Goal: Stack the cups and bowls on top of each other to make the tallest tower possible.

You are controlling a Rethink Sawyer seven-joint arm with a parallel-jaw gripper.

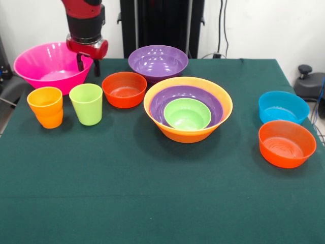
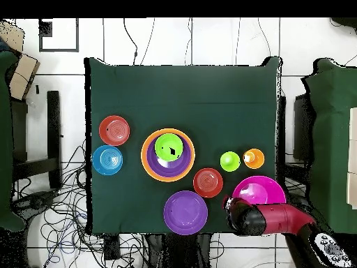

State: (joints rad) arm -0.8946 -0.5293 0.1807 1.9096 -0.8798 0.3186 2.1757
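I have the tool [image 1: 88, 65] hanging over the near rim of the pink bowl [image 1: 48, 66], its two short fingers narrowly parted and holding nothing, lined up, I judge, to pinch that wall. The tower [image 1: 188, 109] sits mid-worktop: yellow-orange bowl [image 1: 223, 109] outermost, purple, then lime green nested inside. Both cups [image 1: 86, 104] stand apart beside the pink bowl, waiting

Glossy red arm [image 1: 84, 12] with black wrist band, red-collared gripper [image 1: 88, 65], two short black fingers [image 1: 80, 62].
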